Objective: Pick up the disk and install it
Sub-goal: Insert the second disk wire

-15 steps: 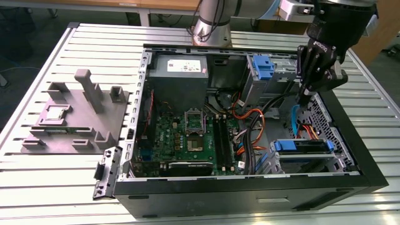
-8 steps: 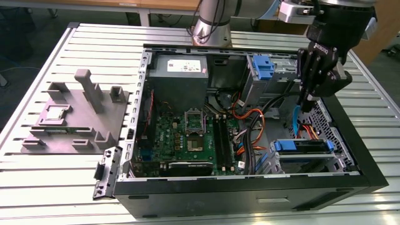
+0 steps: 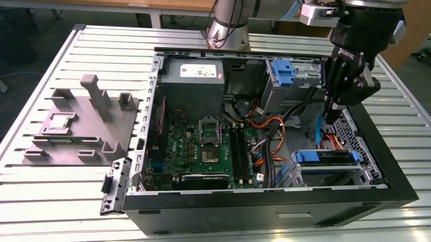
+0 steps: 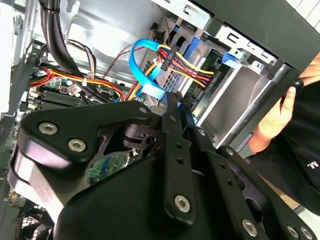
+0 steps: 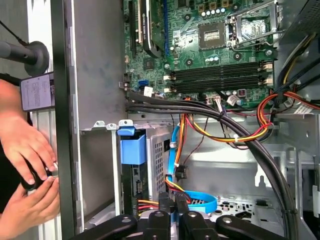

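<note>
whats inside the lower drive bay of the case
The disk in its blue carrier sits in the lower bay, red and yellow wires plugged into its end. The bay's metal wall covers the rest of it. The gripper hangs just above.

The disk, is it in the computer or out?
In. The disk sits in the case's lower bay, its blue carrier at the bay's mouth. The tool hangs above it, fingers closed on the blue cable.

Ext view high, oblique; wrist cams close inside case point(image 3: 269, 201).

Open computer case point(image 3: 269, 199), grey fixture block point(image 3: 81, 126)
</note>
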